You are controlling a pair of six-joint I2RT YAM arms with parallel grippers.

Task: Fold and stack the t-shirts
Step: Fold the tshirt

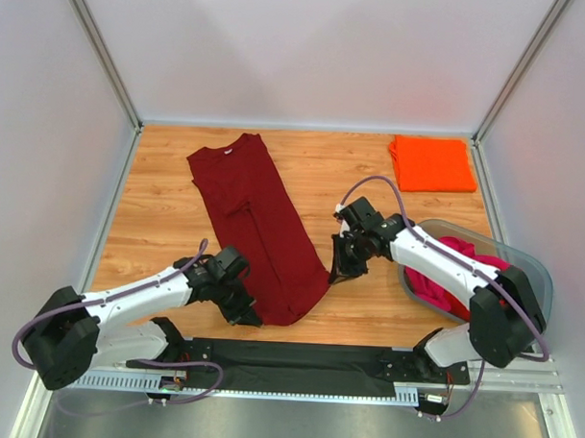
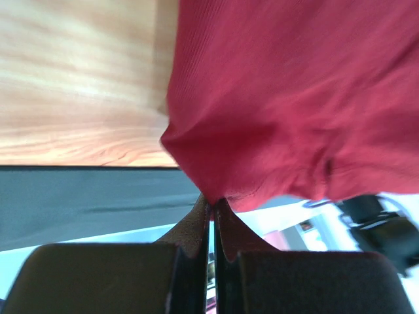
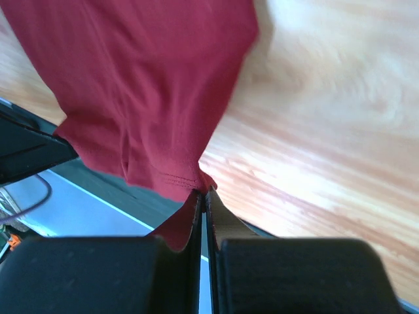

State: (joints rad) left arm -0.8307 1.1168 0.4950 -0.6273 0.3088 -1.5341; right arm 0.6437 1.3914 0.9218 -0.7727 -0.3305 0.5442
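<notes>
Seen from above, the dark maroon cloth t-shirt (image 1: 259,227) lies mid-frame on the wooden worktop (image 1: 158,205), with the left pincer (image 1: 249,314) and right pincer (image 1: 335,274) at its lower corners. In the left wrist view, the jaws are clamped on its hem at bottom centre. The right wrist view shows the same, and lifting both evenly toward the collar should fold it cleanly.

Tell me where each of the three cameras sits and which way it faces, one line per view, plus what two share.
Top external: fixed above and behind the arm bases, looking down on the table; both whole arms show, left gripper and right gripper at the maroon t-shirt.
Left wrist: on the left wrist, looking along its shut fingers at pinched maroon cloth and wood.
Right wrist: on the right wrist, looking along its shut fingers at the pinched hem.
Shared: both wrist views show that shirt's near edge.
</notes>
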